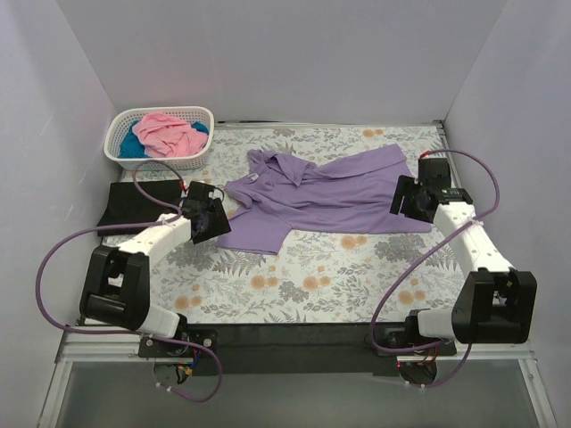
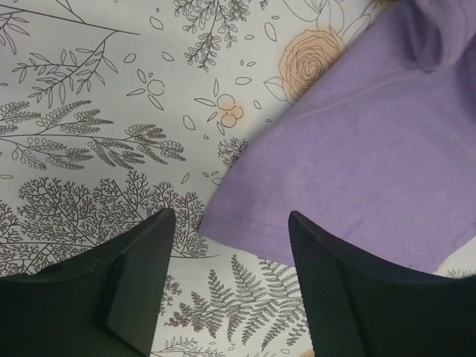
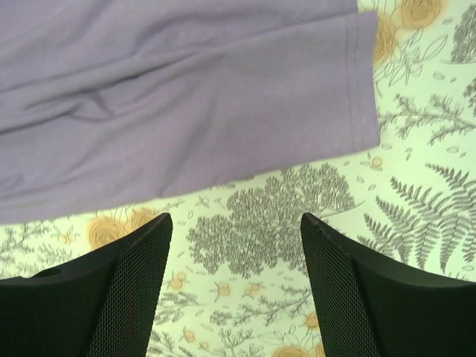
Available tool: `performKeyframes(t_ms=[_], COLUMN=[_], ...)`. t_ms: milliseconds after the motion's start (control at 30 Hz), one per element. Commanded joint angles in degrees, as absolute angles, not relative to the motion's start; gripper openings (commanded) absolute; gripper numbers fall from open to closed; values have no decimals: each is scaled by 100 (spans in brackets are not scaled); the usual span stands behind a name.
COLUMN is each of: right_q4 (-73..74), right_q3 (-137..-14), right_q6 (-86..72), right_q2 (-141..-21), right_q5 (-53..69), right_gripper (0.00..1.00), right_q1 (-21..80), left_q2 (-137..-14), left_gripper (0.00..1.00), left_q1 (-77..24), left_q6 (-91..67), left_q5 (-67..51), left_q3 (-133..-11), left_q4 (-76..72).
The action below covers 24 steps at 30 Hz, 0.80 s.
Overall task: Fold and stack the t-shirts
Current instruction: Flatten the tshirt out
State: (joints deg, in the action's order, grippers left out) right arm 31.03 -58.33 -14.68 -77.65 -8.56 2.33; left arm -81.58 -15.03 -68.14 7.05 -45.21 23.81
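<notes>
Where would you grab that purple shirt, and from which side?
By its flat outer corners, I'd judge. The purple shirt lies spread out, and its hemmed corner points between the open fingers of the left gripper, so come in low from the left. The right gripper could take the right-hand hem from the right.

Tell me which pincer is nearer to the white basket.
Left. The left pincer sits at the lavender t-shirt's left edge, a short way in front of the basket. The right pincer is at the shirt's opposite, right edge, much farther away.
</notes>
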Motion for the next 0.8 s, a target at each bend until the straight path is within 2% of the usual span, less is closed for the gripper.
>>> performKeyframes(t_ms=[0,67,533,633,767], right_q4=[3217,3217,3155,3164,3155], right_q3=[-5476,-5388,-5159,-5159,-5159], right_q6=[-1520,-1521,-1556,-1573,-1608], right_q2=[-7296,-7068,-6794,-6811,-6811], right_q5=[-501,-483,-633,-650,-939], right_gripper=[76,76,76,76,76], right_q1=[229,229,228,229,229], left_q2=[-8427,-8560,-9316,-9457,-9615], left_gripper=[58,54,46,42,28], left_q1=[-1547,-1573,-1942,-1977,-1986], left_q6=[-6750,-6732,-6908,-6970,-6970], left_q5=[870,958,1503,1556,1538], left_q3=[-4912,-5009,-5309,-5221,-5168], left_q4=[2698,2794,3393,3314,3287])
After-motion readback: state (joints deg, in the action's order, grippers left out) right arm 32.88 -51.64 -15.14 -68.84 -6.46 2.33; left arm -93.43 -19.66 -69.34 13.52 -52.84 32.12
